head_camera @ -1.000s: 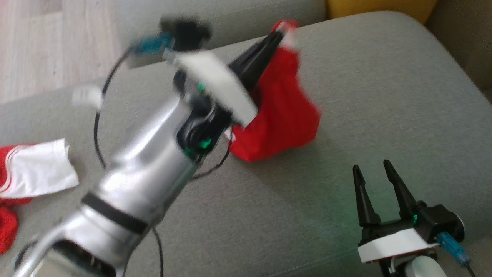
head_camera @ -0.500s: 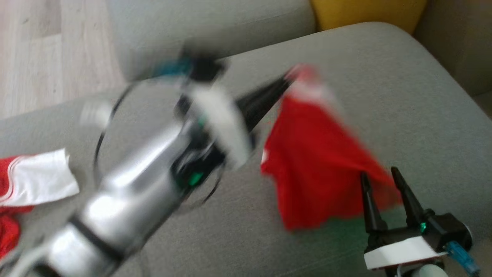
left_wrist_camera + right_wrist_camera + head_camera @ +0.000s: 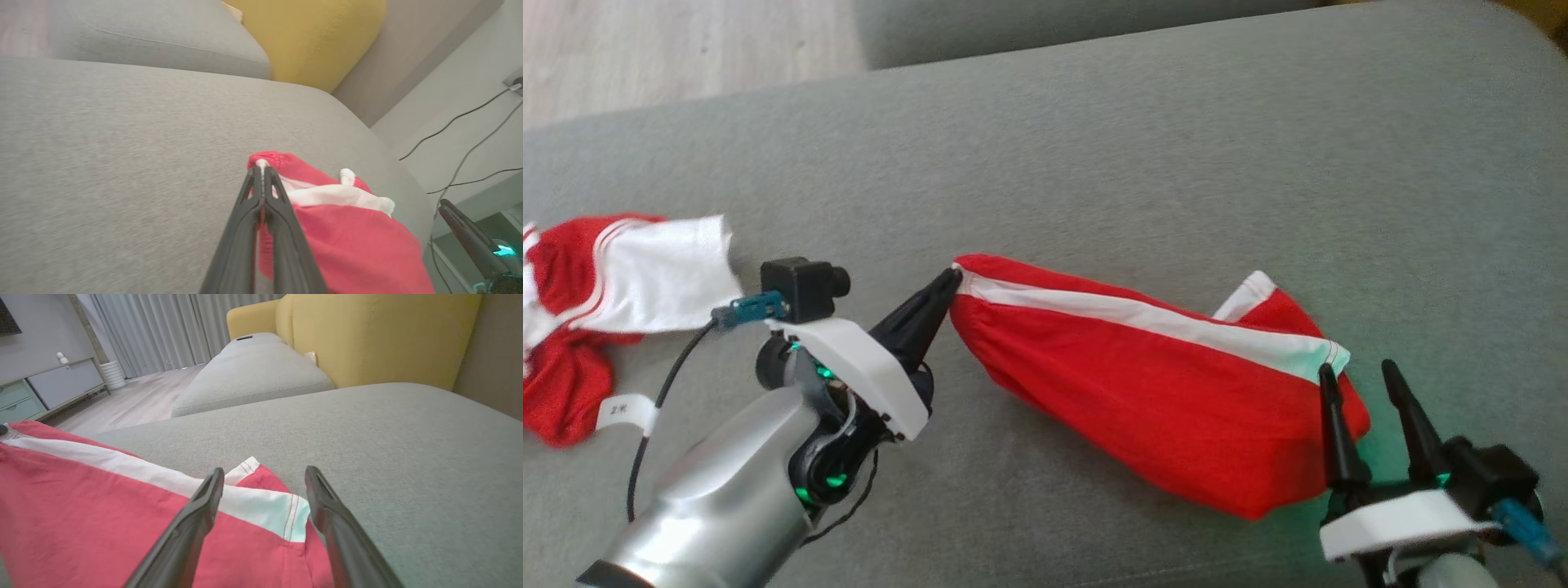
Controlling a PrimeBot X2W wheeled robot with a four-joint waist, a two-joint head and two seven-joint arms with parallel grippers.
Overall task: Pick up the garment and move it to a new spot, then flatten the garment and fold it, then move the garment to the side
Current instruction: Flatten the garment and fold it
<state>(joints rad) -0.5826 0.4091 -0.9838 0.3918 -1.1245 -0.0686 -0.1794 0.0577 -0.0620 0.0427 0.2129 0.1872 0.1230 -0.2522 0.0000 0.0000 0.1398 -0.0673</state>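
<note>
The right end effector [image 3: 1357,367] sits nearest, at the lower right of the head view. Its two fingers are spread wide and hold nothing. In the right wrist view [image 3: 264,471] the white-striped right corner of the garment [image 3: 81,506] lies between and under the fingers. Whether they touch the cloth cannot be told.

The left end effector [image 3: 949,282] reaches in from the lower left on its silver arm. Its fingers are pressed narrow, pinching the garment's left corner. The left wrist view [image 3: 261,169] shows the white hem caught at the very tips.

The garment [image 3: 1143,376] is red with a white stripe along its far edge. It lies stretched between the two end effectors on the grey sofa [image 3: 1135,163], its right end lower in the head view than its left. A small white-edged flap sticks up near the right end.

At the left of the seat, well apart from it, lies a second garment [image 3: 645,269], red and white and crumpled.

Beyond the seat are another grey cushion and pale wood floor [image 3: 686,49]. Farther back the right wrist view shows a yellow cushion [image 3: 367,335], grey curtains [image 3: 171,326] and a low cabinet [image 3: 49,384].
</note>
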